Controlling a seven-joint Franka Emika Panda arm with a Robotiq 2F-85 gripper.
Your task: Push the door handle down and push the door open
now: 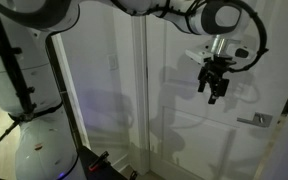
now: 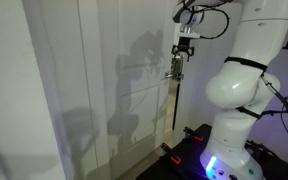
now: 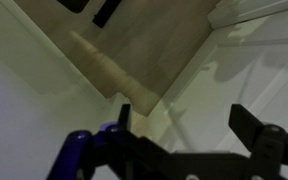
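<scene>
Door handle (image 1: 256, 120) sitting where? (M)
Sitting at right on door (image 1: 174, 120), bar lying level. Gripper (image 1: 216, 88) hanging upper left of it, near, not touching. (R)
Jaws doing what? (M)
Standing spread apart in wrist view, fingers (image 3: 262, 140) gripping nothing. (R)

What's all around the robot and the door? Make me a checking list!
Surface: wood-look floor below the hand in the wrist view.
Job's things: silver door handle, level and untouched; white panelled door.
Clutter: black-and-red clamps on the black table at the robot's base.
Hand: hand open, holding nothing, in the air above and beside the handle, apart from it.
Cables: black cable running along the robot arm.
Surroundings: small white switch plate on the wall; the robot's shadow falls on the door.
</scene>
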